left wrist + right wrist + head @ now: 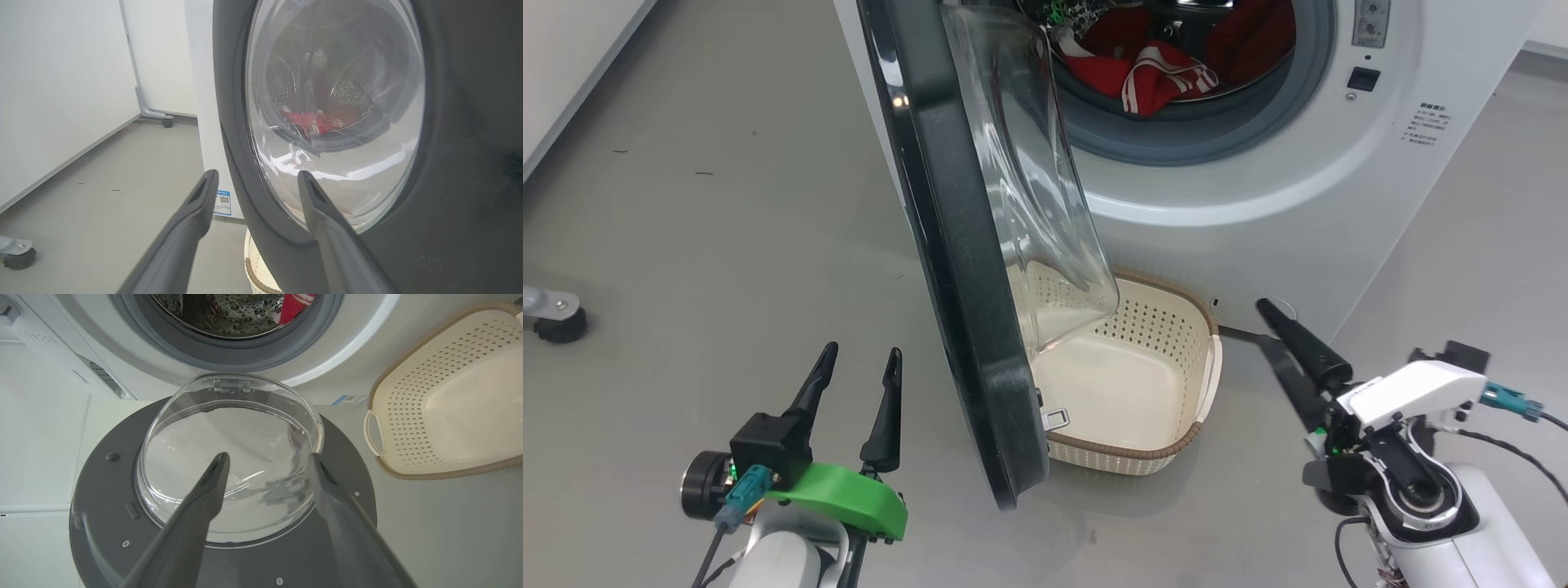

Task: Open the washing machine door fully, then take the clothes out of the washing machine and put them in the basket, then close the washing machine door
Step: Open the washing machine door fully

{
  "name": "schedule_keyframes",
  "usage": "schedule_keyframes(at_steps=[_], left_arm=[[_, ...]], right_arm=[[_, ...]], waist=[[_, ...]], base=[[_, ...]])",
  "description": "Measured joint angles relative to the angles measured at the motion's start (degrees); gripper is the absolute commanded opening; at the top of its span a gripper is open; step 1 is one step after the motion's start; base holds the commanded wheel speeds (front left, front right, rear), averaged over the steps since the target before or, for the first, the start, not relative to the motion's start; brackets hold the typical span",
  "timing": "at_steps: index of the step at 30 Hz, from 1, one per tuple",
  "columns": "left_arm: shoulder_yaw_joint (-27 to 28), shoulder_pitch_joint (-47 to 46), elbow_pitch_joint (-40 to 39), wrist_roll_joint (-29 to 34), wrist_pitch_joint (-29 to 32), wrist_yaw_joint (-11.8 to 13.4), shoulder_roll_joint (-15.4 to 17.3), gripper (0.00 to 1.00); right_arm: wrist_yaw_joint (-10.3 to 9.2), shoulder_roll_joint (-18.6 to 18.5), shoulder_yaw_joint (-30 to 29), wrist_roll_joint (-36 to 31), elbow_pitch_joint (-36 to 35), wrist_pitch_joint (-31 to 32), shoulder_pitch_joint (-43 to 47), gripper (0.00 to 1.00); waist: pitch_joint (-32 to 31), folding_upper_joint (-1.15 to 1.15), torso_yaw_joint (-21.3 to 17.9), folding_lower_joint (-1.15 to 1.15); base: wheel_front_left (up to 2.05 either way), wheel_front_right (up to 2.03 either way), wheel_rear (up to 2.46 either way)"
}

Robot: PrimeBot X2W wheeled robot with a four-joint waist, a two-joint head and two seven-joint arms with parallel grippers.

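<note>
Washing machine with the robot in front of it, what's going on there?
A two-armed robot is working on emptying the washing machine. The washing machine door is swung out from the front, and the red clothes lie inside the machine, not yet taken out. The basket sits empty on the floor next to the door. The left hand and the right hand are both open and hold nothing, one on either side of the door.
</note>
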Motion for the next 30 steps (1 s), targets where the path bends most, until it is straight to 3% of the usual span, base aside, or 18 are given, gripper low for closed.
schedule_keyframes(at_steps=[10, 16, 20, 30], left_arm=[[0.41, 0.04, 0.01, 0.01, 0.00, 0.36, 0.00, 1.00], [0.49, 0.07, 0.18, 0.03, 0.00, 0.36, 0.00, 1.00], [0.49, 0.09, 0.37, 0.08, 0.00, 0.36, 0.00, 1.00], [0.46, 0.30, 0.55, 0.08, 0.00, 0.35, 0.00, 1.00]], right_arm=[[0.00, -5.82, -0.55, -20.03, -2.76, -15.15, 1.22, 1.00], [0.01, -12.82, 2.54, -39.74, -3.19, -25.52, 1.12, 1.00], [-0.09, -14.54, 4.02, -49.57, -2.22, -31.72, 1.08, 1.00], [-6.79, -14.37, 7.88, -64.13, 0.16, -32.26, 1.09, 1.00]], waist=[[0.00, 0.00, -0.55, 0.00], [0.00, 0.00, -0.75, 0.00], [-0.08, 0.00, -0.81, 0.00], [-0.44, 0.00, -0.69, 0.00]], base=[[0.00, 0.00, 0.00], [0.00, 0.00, 0.00], [0.00, 0.00, 0.00], [0.00, 0.00, 0.00]])
